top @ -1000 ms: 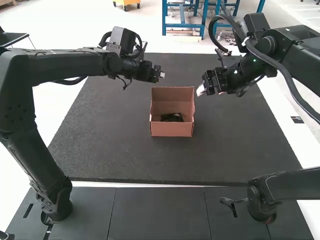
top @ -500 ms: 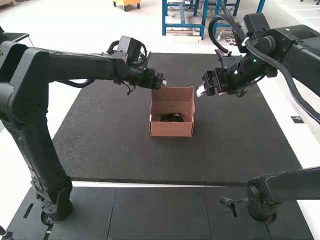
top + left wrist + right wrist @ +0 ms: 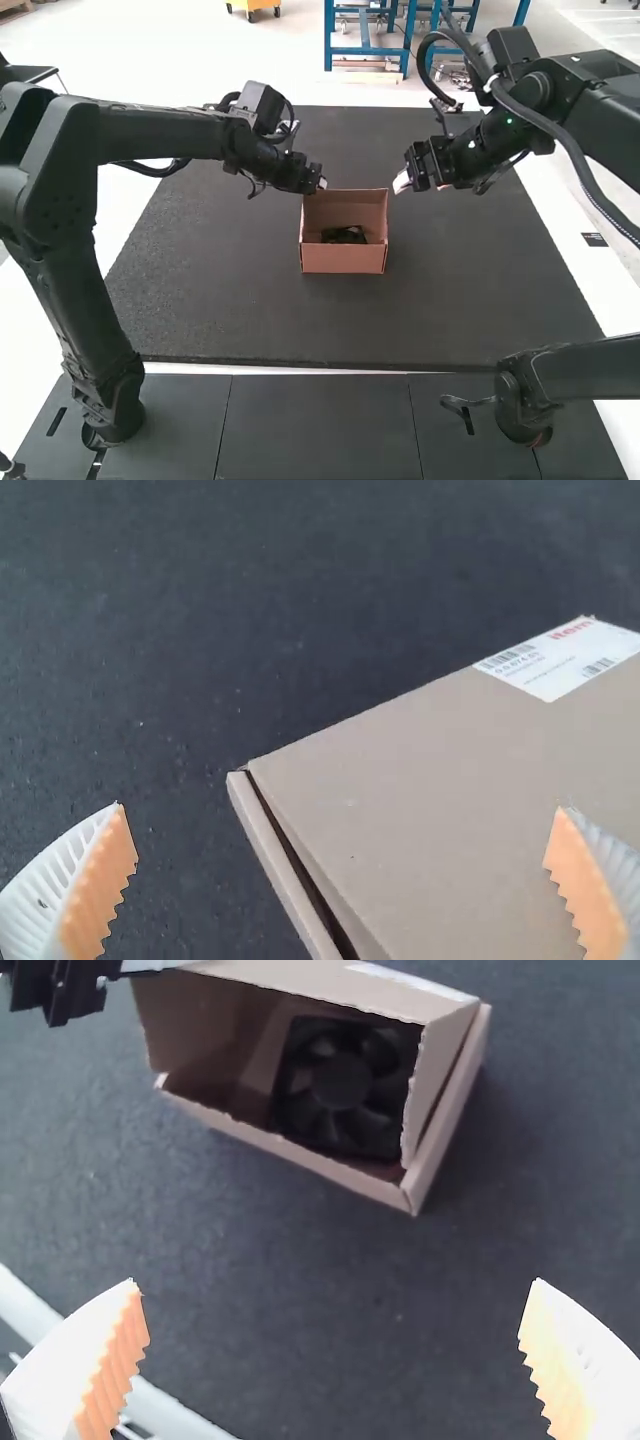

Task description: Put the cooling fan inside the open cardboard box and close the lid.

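Cardboard lid (image 3: 450,800) tilts over the fan (image 3: 345,1085) as our left gripper (image 3: 316,180), jaws wide, seems to press its far side; our right gripper (image 3: 400,182), slightly less wide, hovers near.

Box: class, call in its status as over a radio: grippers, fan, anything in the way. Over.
Left gripper open at back edge of lid; right gripper open, clear of box. Fan inside, lid not yet shut. No obstruction seen.

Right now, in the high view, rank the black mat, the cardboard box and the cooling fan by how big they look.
1. black mat, by far the largest.
2. cardboard box.
3. cooling fan, smallest as seen; it lies inside the box and the walls hide part of it, so its full size is unsure.
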Available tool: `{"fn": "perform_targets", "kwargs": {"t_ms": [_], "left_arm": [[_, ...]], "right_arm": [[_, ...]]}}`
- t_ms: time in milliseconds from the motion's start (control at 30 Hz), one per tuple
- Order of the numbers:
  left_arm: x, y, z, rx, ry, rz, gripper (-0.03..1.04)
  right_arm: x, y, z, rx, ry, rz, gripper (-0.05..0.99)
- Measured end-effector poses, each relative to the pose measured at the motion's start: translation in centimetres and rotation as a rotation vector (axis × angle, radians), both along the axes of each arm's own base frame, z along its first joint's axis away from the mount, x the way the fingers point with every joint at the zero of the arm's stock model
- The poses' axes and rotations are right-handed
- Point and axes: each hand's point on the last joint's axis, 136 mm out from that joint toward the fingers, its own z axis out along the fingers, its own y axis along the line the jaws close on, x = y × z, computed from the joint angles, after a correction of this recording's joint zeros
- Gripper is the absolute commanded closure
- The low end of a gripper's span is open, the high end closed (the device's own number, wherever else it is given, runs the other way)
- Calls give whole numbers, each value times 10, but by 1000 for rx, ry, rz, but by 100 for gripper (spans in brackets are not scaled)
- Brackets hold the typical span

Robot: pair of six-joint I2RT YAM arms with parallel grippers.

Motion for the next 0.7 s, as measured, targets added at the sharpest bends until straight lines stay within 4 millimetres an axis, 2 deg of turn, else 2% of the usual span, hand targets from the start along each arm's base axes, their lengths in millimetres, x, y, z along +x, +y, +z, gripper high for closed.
{"fn": "perform_targets", "kwargs": {"t_ms": [200,467,700], "left_arm": [[-4,0,-3,1,20,-8,5],[-29,10,-42,43,127,-16,5],[-33,11,-50,41,133,-19,5]], "right_arm": [[0,0,0,0,0,0,10],[-1,0,0,-1,3,0,10],[-2,-1,-1,-4,8,0,10]]}}
